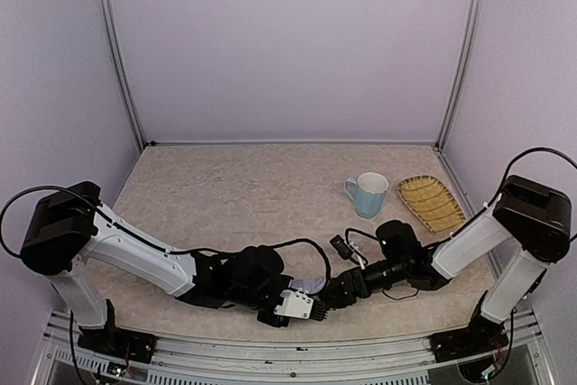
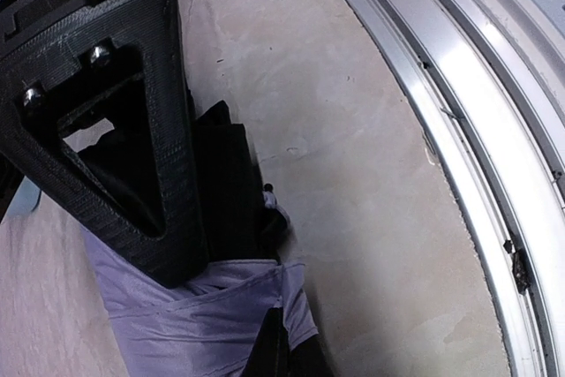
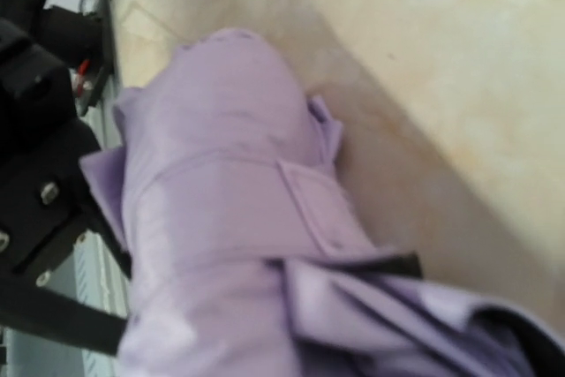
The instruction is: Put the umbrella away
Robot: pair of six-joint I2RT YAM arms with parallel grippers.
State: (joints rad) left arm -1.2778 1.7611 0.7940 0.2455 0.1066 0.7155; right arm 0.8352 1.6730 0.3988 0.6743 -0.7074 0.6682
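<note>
The pale lavender umbrella (image 1: 309, 284) lies folded near the table's front edge, between my two grippers. My left gripper (image 1: 290, 299) comes at it from the left and is shut on its fabric (image 2: 194, 315) near the black handle (image 2: 229, 183). My right gripper (image 1: 341, 288) comes from the right. One of its black fingers (image 2: 132, 147) lies against the umbrella. In the right wrist view the umbrella (image 3: 221, 174) fills the frame, with its strap tab (image 3: 318, 205) wrapped across it. My right fingertips are hidden under the fabric.
A light blue mug (image 1: 368, 194) and a yellow woven tray (image 1: 431, 202) stand at the back right. The metal rail (image 2: 477, 130) of the table's front edge runs close beside the umbrella. A black cable (image 1: 297, 245) loops above the grippers.
</note>
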